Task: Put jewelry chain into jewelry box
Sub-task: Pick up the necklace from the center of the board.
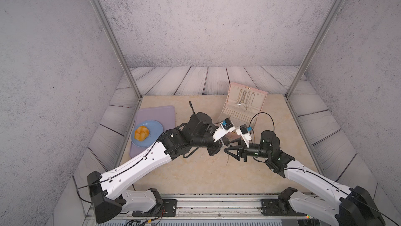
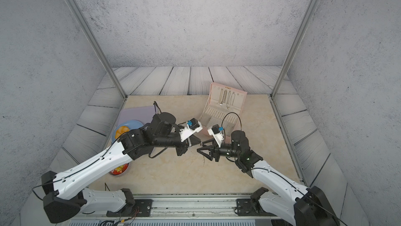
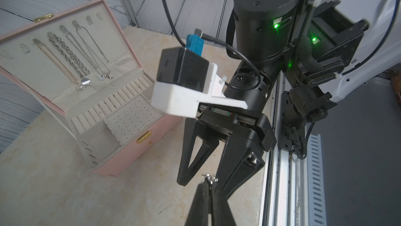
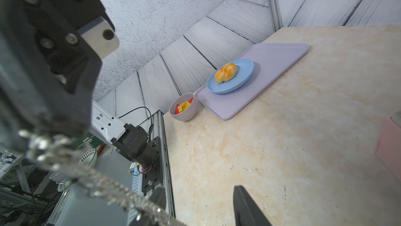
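Left gripper (image 3: 207,184) clamps the silver jewelry chain (image 4: 104,183) by 1 end above the marble tabletop (image 4: 282,148), near the open pink jewelry box (image 3: 130,155) but outside it. Right gripper (image 1: 227,146) is spread, its 2 jaws flanking that end. Necklaces (image 3: 71,57) hang in the box's lid (image 3: 28,68). On a lilac tray (image 4: 271,62), a blue plate (image 4: 245,77) holds a bun (image 4: 225,72); a bowl (image 4: 186,116) holds wrapped sweets (image 4: 184,106).

A chain (image 4: 104,183) droops from the left gripper (image 4: 43,125) across one parted jaw of the right gripper (image 4: 198,189); beyond the jaws, bowl (image 4: 184,115) and tray (image 4: 282,57).
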Motion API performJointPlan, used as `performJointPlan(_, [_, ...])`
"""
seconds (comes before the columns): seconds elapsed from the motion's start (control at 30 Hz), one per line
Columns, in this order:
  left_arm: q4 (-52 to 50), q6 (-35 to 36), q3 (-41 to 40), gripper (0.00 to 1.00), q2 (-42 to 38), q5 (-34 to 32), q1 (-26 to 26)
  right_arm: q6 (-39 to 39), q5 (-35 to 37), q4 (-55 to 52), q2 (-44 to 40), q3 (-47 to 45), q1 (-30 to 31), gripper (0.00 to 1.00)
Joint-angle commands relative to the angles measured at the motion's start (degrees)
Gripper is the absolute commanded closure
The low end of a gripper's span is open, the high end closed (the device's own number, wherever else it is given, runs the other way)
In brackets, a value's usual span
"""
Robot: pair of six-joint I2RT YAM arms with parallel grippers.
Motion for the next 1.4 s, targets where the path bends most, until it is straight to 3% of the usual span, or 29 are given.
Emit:
performJointPlan(0.0, [0.07,0.67,1.90,1.00,0.14,0.67,-0.01,0.34,0.20,2.80,0.70,-0.48,0.60,0.56])
performJointPlan(0.27, [0.67,0.63,1.54,1.00,-1.36,-1.42,-0.05,0.29,0.58,3.70,1.07,-1.42,0.72,0.76])
performJointPlan(0.57, [2.33,0.18,0.57,1.00,-2.88,-2.18,-0.04,0.43,0.83,4.12,1.65,-1.64,0.71,0.82])
performJointPlan(0.83, [2.47,-0.11,-0.51,1.00,-3.91,-3.12,0.00,0.42,4.37,3.56,-1.15,-2.25,0.71,0.99])
performJointPlan(1.17, [1.77,-2.35,-7.02,1.00,-7.62,-8.90,0.06,-4.90,17.94,-11.22,-8.41,0.85,0.71,1.00])
performJointPlan(1.37, [4.78,-4.96,-12.38,1.00,-8.40,-8.62,0.29,-5.77,24.23,-15.91,-11.75,2.45,0.71,1.00])
